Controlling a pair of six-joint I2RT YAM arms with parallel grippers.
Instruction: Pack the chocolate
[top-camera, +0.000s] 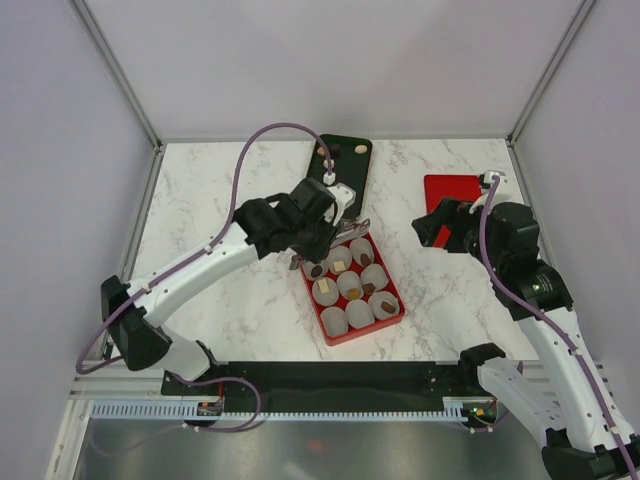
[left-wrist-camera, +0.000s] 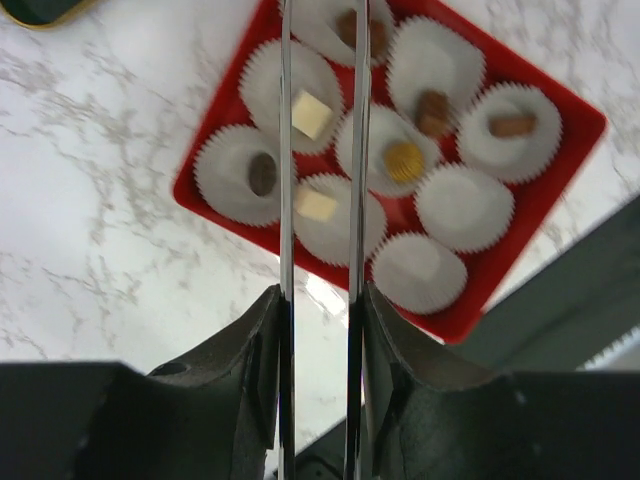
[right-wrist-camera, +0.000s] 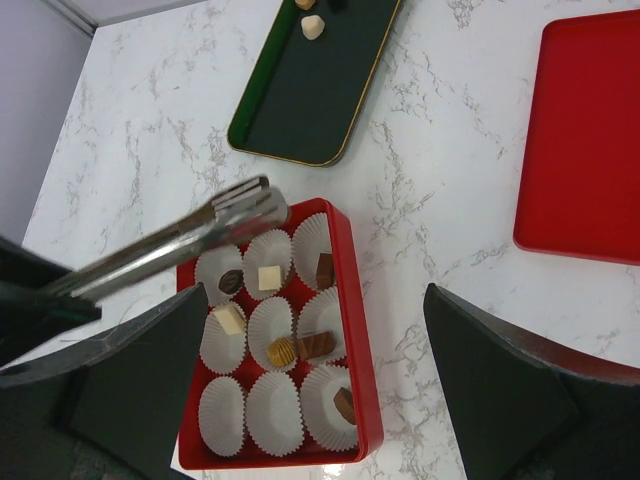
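A red box of white paper cups holds several chocolates: two cream cubes, a dark round one, a golden one and brown ones. Two near cups are empty. More chocolates lie on the black tray at the back. My left gripper is shut on metal tongs, whose tips hover over the box's far end and hold a chocolate. My right gripper is open and empty, above the table right of the box.
A flat red lid lies at the back right, also in the right wrist view. Marble table between box and lid. Enclosure walls stand all round.
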